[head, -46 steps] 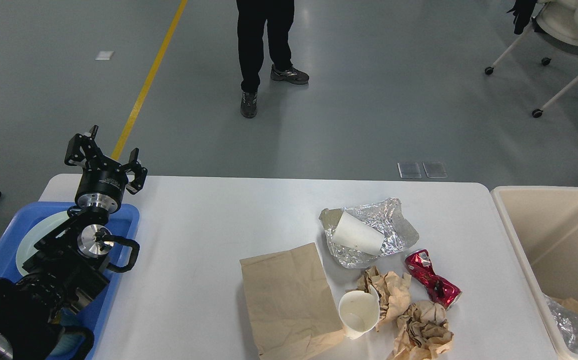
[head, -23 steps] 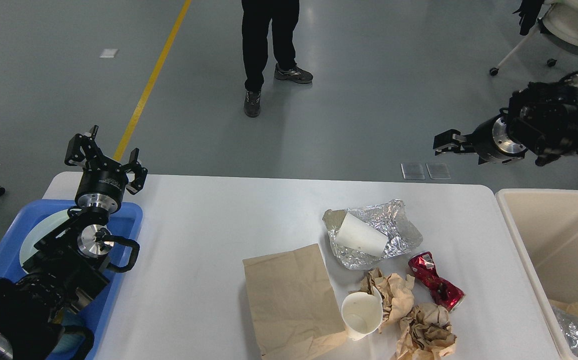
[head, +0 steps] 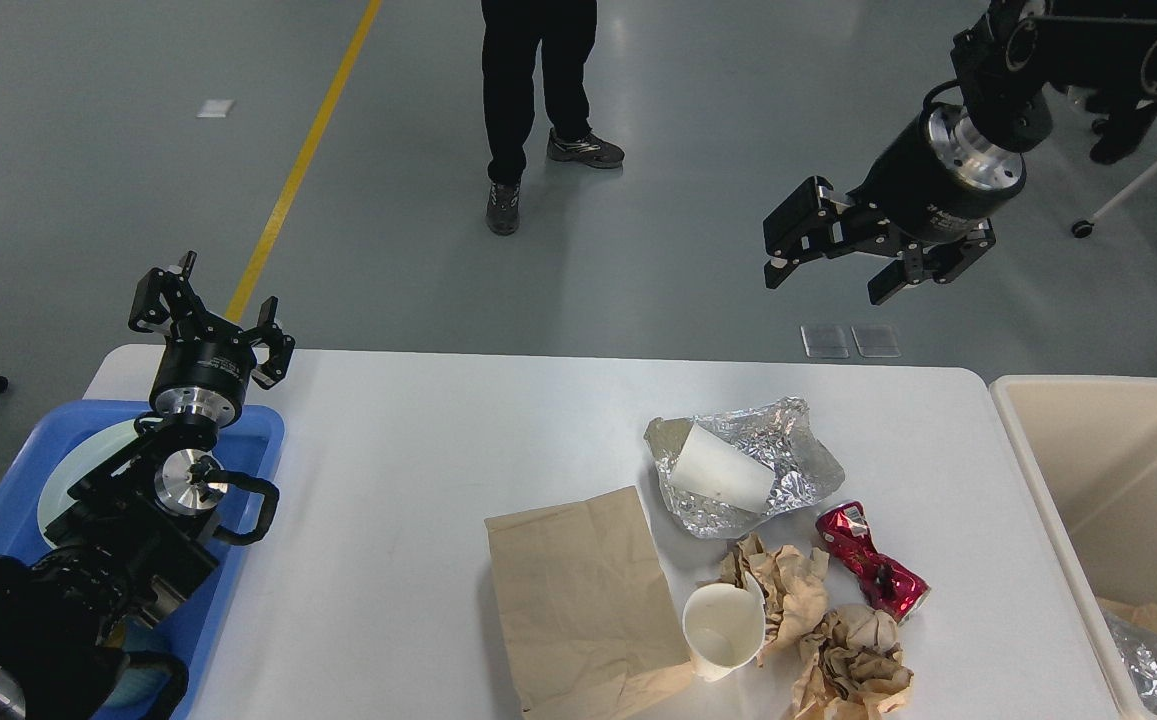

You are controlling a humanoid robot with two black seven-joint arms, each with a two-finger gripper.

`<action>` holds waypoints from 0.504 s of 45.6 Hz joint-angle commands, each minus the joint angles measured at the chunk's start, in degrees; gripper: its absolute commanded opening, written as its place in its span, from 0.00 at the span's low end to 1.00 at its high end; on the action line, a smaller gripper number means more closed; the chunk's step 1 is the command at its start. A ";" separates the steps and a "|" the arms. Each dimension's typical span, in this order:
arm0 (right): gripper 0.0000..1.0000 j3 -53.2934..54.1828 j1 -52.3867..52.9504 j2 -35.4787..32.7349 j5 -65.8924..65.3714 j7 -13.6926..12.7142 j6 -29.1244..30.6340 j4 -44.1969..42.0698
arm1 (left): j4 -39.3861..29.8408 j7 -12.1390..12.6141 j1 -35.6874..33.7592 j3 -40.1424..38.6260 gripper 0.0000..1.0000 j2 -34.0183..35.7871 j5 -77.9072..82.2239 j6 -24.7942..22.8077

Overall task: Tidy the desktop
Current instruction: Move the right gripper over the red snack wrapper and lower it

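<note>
Table: we see the white table (head: 418, 470) filling the lower middle of the head view, its far edge running across below the grey floor.
Left gripper: our left gripper (head: 206, 312) sits over the table's far left corner, fingers spread apart and holding nothing, directly above the blue tray (head: 260, 432).
Right gripper: our right gripper (head: 833, 262) hangs in the air beyond the table's far edge, toward its right end, jaws apart and empty, well clear of the surface and pointing down and to the left.
Table relative to grippers: the tabletop lies below and nearer to us than the right gripper; the litter sits on the near right part, well apart from both grippers.
Foil: a crumpled foil sheet (head: 798, 440) lies right of centre with a white paper cup (head: 720, 470) on its side on top of it.
Paper bag: a flat brown bag (head: 578, 590) lies at the near edge, just left of a second white cup (head: 723, 625).
Brown paper: crumpled wads (head: 853, 660) lie beside that cup, near the near right corner.
Can: a crushed red can (head: 870, 565) lies just right of the wads.
Bin: a beige bin (head: 1118, 470) stands against the table's right edge.
</note>
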 commanded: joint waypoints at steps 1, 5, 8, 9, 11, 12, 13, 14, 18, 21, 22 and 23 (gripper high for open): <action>1.00 -0.17 2.62 1.07 -0.43 -0.16 0.15 1.46 | 0.00 0.00 0.04 0.00 0.96 0.00 -0.08 0.00; 1.00 -0.35 1.84 1.69 -0.96 -0.25 -0.46 1.46 | 0.00 0.00 0.04 0.00 0.96 0.00 0.00 0.00; 1.00 -0.53 -0.44 2.04 -2.62 -0.34 -1.17 1.55 | 0.00 0.00 -0.05 0.00 0.96 0.00 -0.08 0.00; 1.00 -0.53 -1.93 2.13 -3.76 -0.42 -1.69 1.55 | 0.00 0.00 -0.05 0.00 0.96 0.00 0.00 0.00; 1.00 -0.53 -5.01 2.13 -6.13 -0.42 -3.36 1.46 | 0.00 0.00 -0.05 0.00 0.96 0.00 0.00 0.00; 1.00 -0.61 -6.42 2.13 -7.01 -0.42 -4.41 1.46 | 0.00 0.00 0.04 0.00 0.96 0.00 0.00 0.00; 1.00 -0.61 -7.74 2.04 -7.98 -0.42 -5.81 1.46 | 0.00 0.00 -0.05 0.00 0.96 0.00 0.00 0.00; 1.00 -0.61 -9.06 1.95 -8.77 -0.42 -7.31 1.37 | 0.00 0.00 -0.05 0.00 0.96 0.09 0.00 0.00; 1.00 -0.88 -15.03 1.78 -11.76 -0.42 -14.16 1.20 | 0.00 0.00 -0.05 0.00 0.96 0.00 0.00 0.00; 1.00 -0.88 -19.25 1.86 -13.87 -0.42 -17.86 0.67 | 0.00 0.00 0.04 0.00 0.96 0.00 -0.08 0.00; 1.00 -0.88 -20.48 1.95 -14.40 -0.42 -18.65 0.58 | 0.00 0.00 -0.05 0.00 0.96 0.00 0.00 0.00; 1.00 -0.88 -21.71 1.95 -14.84 -0.34 -19.36 0.41 | 0.00 0.00 -0.05 0.00 0.96 0.00 0.00 0.00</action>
